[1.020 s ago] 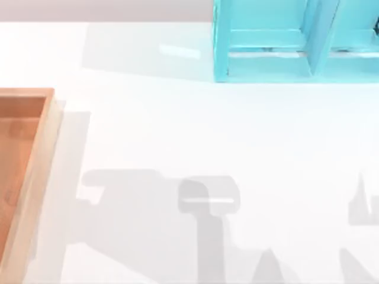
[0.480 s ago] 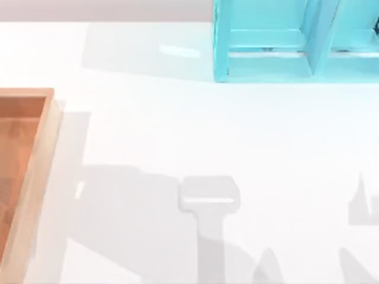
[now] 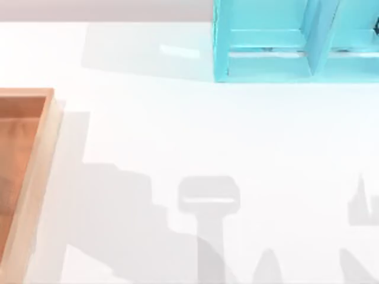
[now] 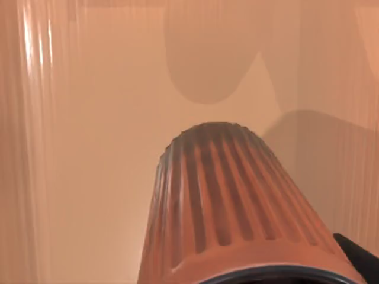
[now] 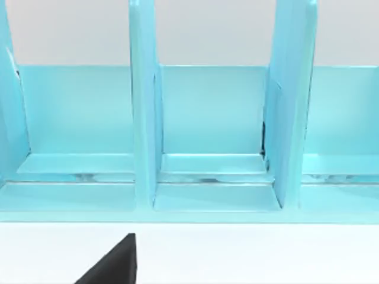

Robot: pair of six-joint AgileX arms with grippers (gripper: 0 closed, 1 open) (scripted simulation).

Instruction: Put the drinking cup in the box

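At the table's [image 3: 177,130] left edge in the top view, the box [image 3: 41,171] is cut off by the frame, and the cyan cabinet [image 3: 266,65] stands at the far right. Over the box's orange-brown floor [image 4: 89,177], the cup [image 4: 231,207] is seen close up in the left wrist view, a dark left fingertip [image 4: 358,254] beside its rim; whether it is gripped cannot be told. The cabinet's compartments [image 5: 210,118] are seen in the right wrist view, with a dark right finger [image 5: 115,263] low in front

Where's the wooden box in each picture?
Top view: the box sits at the left edge.
Left wrist view: its orange-brown floor lies behind the drinking cup.
Right wrist view: this one faces the cyan cabinet.
Shared landmark: the cyan cabinet, at the top view's upper right.
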